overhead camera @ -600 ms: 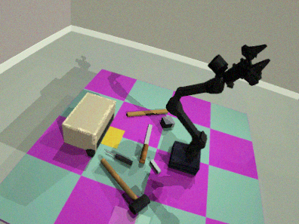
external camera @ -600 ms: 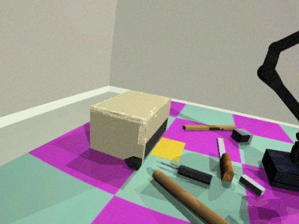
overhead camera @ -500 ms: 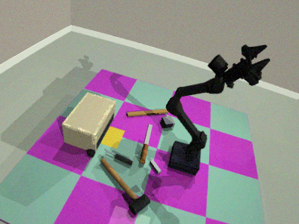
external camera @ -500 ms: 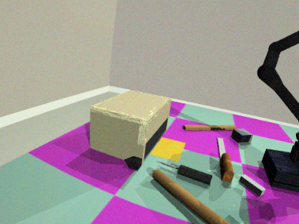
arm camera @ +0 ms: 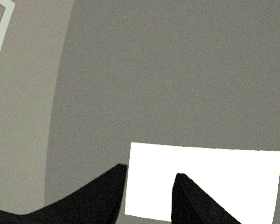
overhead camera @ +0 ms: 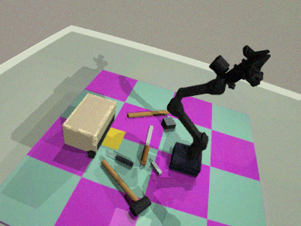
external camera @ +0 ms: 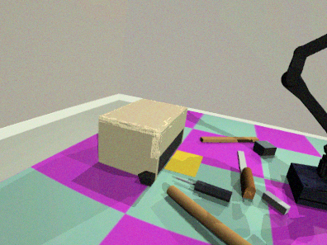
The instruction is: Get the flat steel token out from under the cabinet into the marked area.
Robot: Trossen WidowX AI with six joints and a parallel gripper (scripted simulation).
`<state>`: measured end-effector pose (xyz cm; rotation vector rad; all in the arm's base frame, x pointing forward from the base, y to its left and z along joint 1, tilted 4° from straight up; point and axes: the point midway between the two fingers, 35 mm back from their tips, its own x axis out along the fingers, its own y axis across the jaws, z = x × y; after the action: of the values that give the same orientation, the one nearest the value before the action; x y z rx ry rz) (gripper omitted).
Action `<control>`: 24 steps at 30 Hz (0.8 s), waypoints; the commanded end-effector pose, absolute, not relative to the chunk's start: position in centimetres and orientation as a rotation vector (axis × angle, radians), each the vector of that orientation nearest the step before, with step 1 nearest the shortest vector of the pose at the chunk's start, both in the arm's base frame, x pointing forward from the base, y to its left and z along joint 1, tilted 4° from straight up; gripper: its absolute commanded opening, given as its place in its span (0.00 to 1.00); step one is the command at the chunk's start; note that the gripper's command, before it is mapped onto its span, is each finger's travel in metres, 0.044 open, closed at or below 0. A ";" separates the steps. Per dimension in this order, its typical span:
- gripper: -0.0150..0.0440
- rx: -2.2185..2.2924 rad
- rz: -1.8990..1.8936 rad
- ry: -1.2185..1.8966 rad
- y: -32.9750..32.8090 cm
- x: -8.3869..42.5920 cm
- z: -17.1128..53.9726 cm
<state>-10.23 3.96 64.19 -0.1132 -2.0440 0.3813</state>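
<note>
WidowX gripper (overhead camera: pixel 265 59) (arm camera: pixel 150 177), raised w/ fingers partly spread & nothing btwn them, points away from cream cabinet (overhead camera: pixel 89 115) (external camera: pixel 138 137). Yellow sq. (overhead camera: pixel 113 138) (external camera: pixel 184 163) lies in front; claw-less mallet (overhead camera: pixel 121 181) (external camera: pixel 208 216) nearby.

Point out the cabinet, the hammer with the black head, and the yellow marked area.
cabinet (overhead camera: pixel 88 111) (external camera: pixel 125 145): top view, its lid; exterior view, a side wall
hammer (overhead camera: pixel 119 179) (external camera: pixel 206 218): top and exterior views, wooden handle
yellow marked area (overhead camera: pixel 113 138) (external camera: pixel 184 163): top and exterior views, its middle
</note>
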 end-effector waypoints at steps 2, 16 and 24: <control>0.25 -0.114 0.382 -2.045 3.9 -10.2 62.9; 0.25 -0.109 0.385 -2.044 3.9 -10.1 63.1; 0.48 -0.116 0.439 -2.059 4.5 -11.2 62.6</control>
<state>-10.32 4.08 62.99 -0.1123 -2.0446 0.3999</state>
